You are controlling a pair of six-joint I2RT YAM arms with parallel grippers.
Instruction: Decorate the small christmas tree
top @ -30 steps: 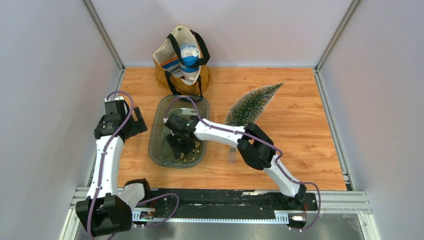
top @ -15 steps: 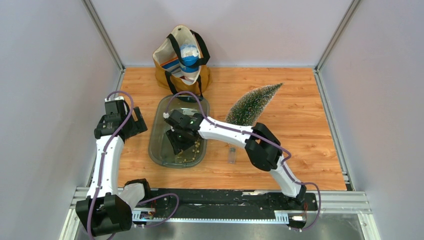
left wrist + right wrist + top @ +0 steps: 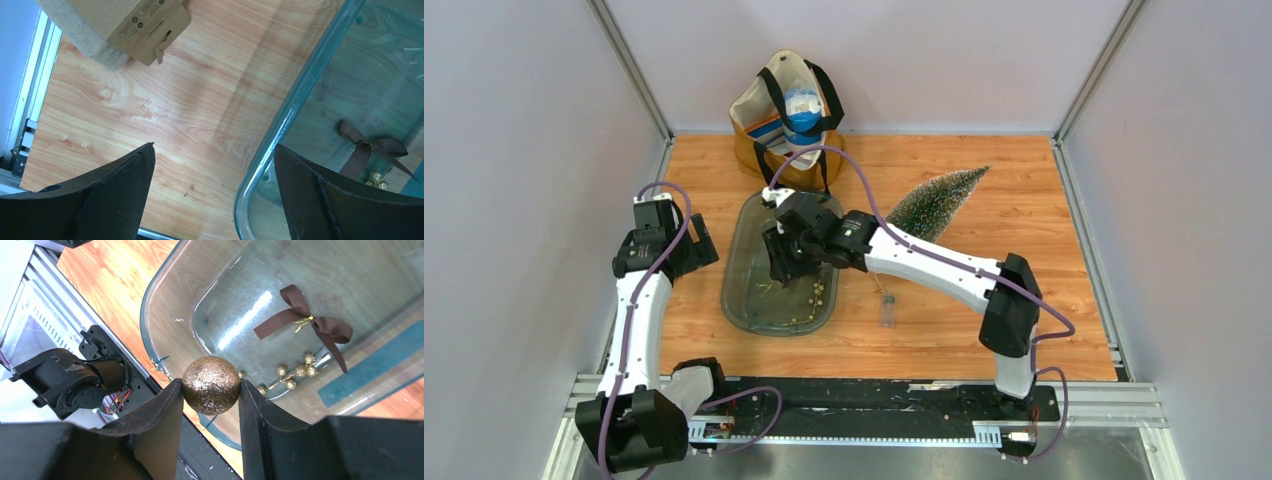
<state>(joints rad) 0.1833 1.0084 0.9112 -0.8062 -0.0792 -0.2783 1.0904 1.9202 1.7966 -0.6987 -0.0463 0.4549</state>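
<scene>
Right wrist shows right tool (image 3: 210,388) pinching glittery ball (image 3: 211,384) above tray (image 3: 155,305).

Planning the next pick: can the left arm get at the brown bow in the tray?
Probably yes: the left claw stands open by the tray rim, the bow lies uncovered, though the right claw hangs over the tray.

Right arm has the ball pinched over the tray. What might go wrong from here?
1. The ball sits only at the fingertips; being round, it may slip out during the carry.
2. The tree lies on its side, so pressing the ball in may just shove it.
</scene>
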